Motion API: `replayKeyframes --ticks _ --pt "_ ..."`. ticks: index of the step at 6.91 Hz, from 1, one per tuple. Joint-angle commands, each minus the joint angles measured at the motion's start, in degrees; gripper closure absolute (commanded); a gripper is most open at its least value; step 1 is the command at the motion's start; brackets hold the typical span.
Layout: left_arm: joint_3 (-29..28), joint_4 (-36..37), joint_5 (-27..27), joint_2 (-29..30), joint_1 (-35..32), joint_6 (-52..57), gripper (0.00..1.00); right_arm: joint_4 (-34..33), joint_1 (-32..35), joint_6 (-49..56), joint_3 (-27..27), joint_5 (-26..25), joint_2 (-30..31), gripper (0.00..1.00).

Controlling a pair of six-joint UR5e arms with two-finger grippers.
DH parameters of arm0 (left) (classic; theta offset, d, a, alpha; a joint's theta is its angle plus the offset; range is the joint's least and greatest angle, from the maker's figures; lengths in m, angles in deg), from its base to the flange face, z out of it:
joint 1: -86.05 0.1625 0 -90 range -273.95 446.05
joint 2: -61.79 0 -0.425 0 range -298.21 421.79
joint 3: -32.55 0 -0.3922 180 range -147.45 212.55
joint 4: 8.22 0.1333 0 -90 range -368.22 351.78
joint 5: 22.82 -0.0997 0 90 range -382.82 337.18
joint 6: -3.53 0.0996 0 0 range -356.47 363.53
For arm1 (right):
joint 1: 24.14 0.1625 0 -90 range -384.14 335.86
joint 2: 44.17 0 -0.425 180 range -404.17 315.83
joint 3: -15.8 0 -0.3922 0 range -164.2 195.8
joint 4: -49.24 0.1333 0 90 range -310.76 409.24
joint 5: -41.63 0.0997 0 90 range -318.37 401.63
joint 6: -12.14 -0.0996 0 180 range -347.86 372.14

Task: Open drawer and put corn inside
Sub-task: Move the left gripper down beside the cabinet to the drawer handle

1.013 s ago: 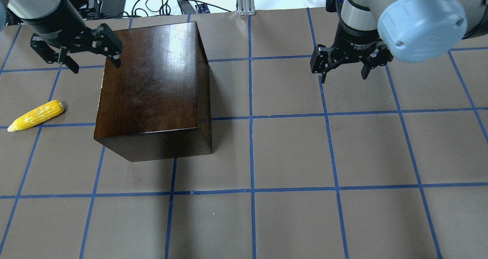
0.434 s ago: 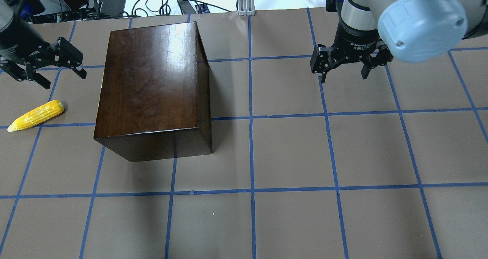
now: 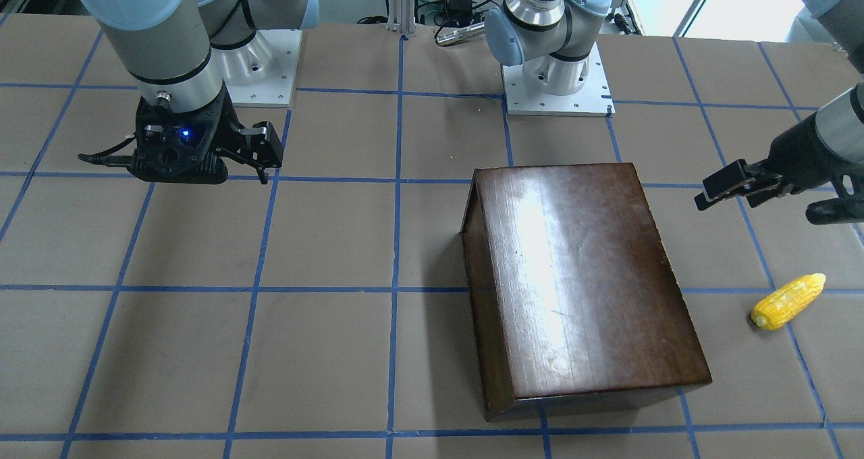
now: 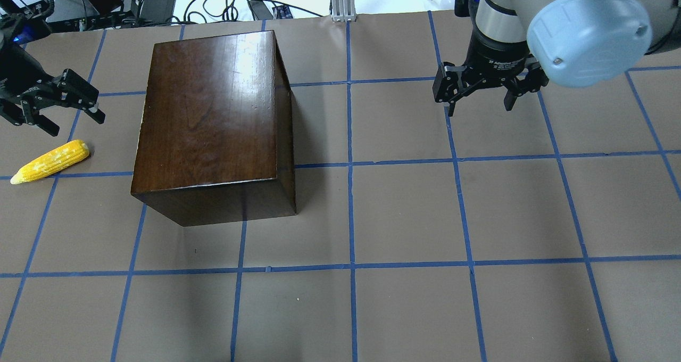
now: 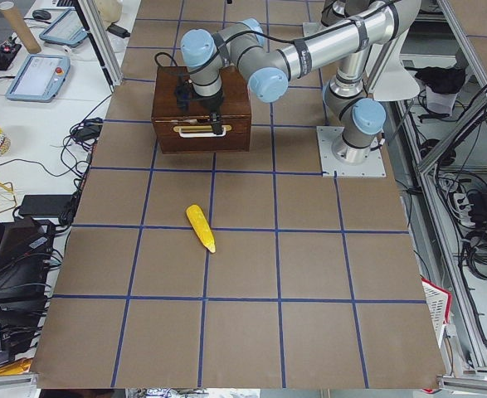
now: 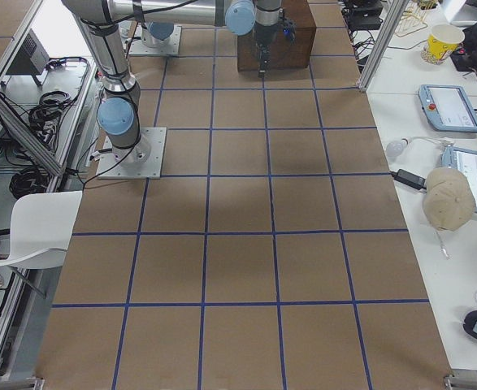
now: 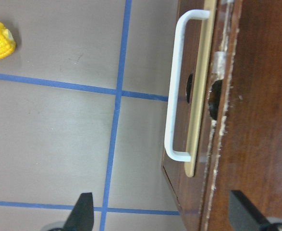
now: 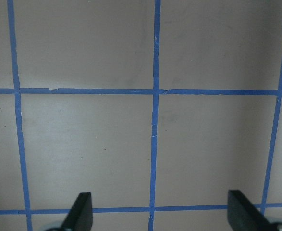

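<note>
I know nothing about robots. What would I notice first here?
A glossy dark-brown wooden box sits on the blue-gridded table, its drawer shut. A bright yellow corn cob lies beside it, close to the left hand, which hovers open. The right hand hangs open over bare table farther off.
</note>
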Motion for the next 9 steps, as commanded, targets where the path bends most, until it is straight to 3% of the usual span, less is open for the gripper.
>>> replayKeyframes --ticks 1,5,7,9 --pt "1.46 1.24 2.44 1.78 1.33 2.1 0.0 0.02 0.0 0.0 0.0 0.0 -0.03 0.0" --pt "1.64 4.76 3.86 5.29 1.24 2.45 0.0 -0.06 0.0 0.0 0.0 0.09 -0.03 0.0" --pt "1.99 6.25 7.55 6.87 1.33 6.22 0.0 0.02 0.0 0.0 0.0 0.09 -0.03 0.0" --pt "4.7 11.68 7.82 7.75 1.33 5.88 0.0 0.02 0.0 0.0 0.0 0.0 -0.03 0.0"
